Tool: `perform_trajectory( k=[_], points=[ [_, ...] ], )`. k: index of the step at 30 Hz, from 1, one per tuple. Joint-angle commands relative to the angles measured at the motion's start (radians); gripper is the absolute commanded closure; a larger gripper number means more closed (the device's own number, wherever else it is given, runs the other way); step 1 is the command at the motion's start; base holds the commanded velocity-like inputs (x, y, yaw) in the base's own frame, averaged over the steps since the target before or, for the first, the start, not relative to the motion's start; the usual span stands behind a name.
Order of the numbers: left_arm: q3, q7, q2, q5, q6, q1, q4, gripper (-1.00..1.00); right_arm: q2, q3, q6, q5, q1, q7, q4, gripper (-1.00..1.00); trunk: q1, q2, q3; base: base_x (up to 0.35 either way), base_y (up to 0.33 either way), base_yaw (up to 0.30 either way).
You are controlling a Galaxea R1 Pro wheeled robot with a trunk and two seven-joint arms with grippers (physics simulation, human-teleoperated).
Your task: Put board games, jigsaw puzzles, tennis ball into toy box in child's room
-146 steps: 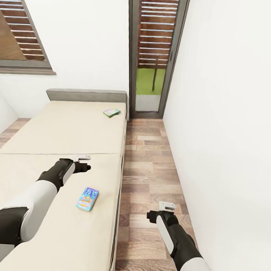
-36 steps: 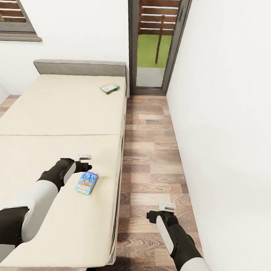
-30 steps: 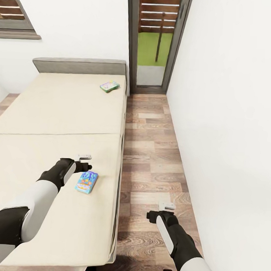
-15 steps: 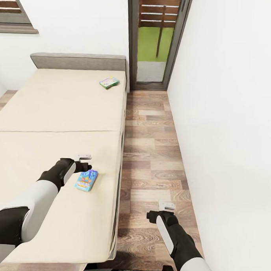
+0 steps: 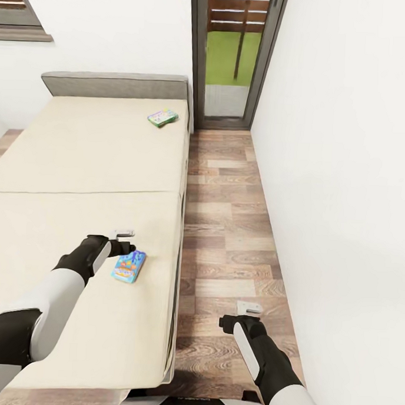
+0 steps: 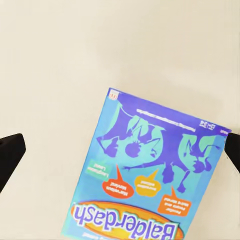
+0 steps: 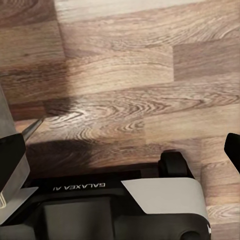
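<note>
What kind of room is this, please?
Most likely a bedroom: a wide bed with a grey headboard, a wood-plank floor, and two board games lying on the mattress.

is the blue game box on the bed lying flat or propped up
Lying flat: the blue game box rests face up on the bed, its whole printed cover showing.

head high—wrists close, facing down

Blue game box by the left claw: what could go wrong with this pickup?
The blue game box lies flat on the bed, so the open left claw may slide it rather than lift it. It sits near the mattress edge and could drop to the floor.
</note>
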Motion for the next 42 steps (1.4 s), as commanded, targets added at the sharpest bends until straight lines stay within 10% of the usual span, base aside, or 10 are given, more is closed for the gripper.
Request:
perform_trajectory(
  k=[1,13,42],
  points=[
    [0.006,-0.005,0.000,-0.004,0.009,0.000,-0.009,-1.00,0.000,0.002,0.002,-0.010,0.000,-0.009,-0.001,-1.00,0.000,-0.001,-0.002,0.000,0.000,0.000],
    [0.007,0.003,0.001,-0.007,0.097,-0.015,-0.146,-1.00,0.000,0.002,0.000,-0.011,0.000,-0.009,-0.001,-1.00,0.000,-0.001,-0.022,0.000,0.000,0.000],
    [0.007,0.005,-0.008,-0.013,0.048,-0.077,-0.152,-1.00,0.000,0.002,0.000,-0.011,0.000,-0.009,0.000,-1.00,0.000,-0.001,-0.070,0.000,0.000,0.000]
  ],
)
